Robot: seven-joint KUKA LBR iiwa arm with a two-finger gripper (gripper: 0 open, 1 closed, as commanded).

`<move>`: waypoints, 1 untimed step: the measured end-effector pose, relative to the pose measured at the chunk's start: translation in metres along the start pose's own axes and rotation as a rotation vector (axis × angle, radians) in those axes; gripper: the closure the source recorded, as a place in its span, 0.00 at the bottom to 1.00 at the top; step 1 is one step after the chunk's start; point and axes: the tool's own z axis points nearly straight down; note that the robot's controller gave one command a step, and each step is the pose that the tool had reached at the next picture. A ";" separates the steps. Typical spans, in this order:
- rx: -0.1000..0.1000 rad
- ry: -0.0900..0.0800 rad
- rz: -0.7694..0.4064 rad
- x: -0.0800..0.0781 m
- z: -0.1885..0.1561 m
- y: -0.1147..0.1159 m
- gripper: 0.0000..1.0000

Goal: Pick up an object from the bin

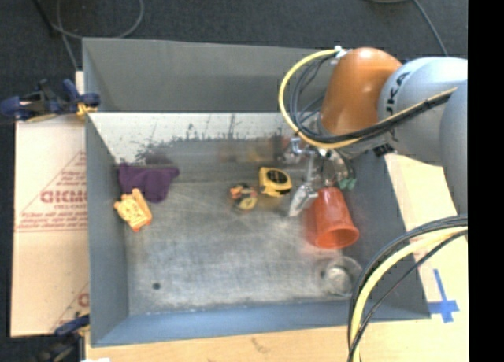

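Note:
My gripper (302,197) hangs low at the right side of the bin, under the orange wrist cover. A red-orange plastic cup (329,219) lies tilted right beside it, narrow end up against the gripper and open rim toward the bin's front right. Whether the cup is gripped I cannot make out. Just left of the gripper lies a yellow tape measure (275,182), and a small yellow and black thing (243,196) sits a little further left.
A purple cloth (148,179) and a yellow toy (133,210) lie at the bin's left wall. A clear round thing (338,278) rests in the front right corner. The arm and its cables cover the bin's right rim.

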 end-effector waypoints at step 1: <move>-0.002 0.007 -0.225 0.004 0.017 0.050 0.00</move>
